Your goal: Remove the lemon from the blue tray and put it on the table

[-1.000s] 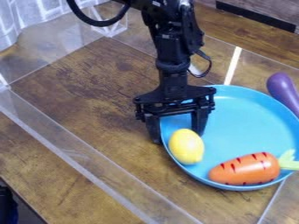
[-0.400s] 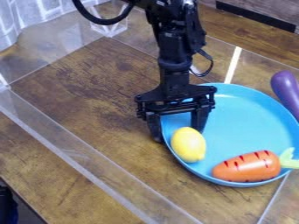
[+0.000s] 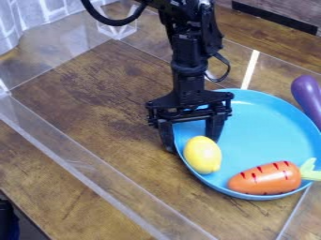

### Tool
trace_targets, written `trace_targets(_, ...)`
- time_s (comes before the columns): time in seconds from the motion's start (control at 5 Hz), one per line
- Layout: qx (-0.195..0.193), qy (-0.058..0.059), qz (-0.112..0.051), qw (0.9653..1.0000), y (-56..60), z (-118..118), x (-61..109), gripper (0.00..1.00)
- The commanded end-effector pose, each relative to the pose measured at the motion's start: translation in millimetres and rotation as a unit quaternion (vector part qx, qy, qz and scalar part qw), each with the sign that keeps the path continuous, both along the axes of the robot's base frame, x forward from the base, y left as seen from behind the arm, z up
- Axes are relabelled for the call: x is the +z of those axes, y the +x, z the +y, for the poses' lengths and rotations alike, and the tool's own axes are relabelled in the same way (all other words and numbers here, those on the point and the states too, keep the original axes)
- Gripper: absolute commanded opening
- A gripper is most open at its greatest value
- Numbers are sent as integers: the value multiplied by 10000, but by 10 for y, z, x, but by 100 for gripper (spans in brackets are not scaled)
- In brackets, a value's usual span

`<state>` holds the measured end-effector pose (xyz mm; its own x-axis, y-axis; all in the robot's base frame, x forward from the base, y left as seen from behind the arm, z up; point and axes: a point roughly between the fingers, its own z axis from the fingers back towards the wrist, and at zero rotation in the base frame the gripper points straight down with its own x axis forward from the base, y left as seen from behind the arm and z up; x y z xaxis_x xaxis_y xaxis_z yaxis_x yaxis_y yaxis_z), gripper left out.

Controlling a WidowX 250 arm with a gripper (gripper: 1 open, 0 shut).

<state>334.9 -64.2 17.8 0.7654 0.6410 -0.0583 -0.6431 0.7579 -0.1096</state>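
Note:
The yellow lemon (image 3: 202, 154) lies on the near left part of the blue tray (image 3: 269, 117), close to its rim. My black gripper (image 3: 192, 137) points straight down just behind the lemon, open, its two fingers spread on either side above the fruit. One finger (image 3: 167, 137) stands at the tray's left edge, the other (image 3: 219, 130) over the tray. Nothing is gripped. The dark wooden table (image 3: 100, 94) surrounds the tray.
An orange carrot (image 3: 265, 179) with a green top lies on the tray's near right. A purple eggplant (image 3: 307, 97) sits at the tray's far right edge. A clear acrylic wall (image 3: 75, 173) runs along the table's near left side.

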Motion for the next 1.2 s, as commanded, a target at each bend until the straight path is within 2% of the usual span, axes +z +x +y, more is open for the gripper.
trace_targets(0.0,-102,45,79,9999,-17,-75,-35,100)
trace_targets(1.0,106,81,231,9996,15,-121,-30,100)
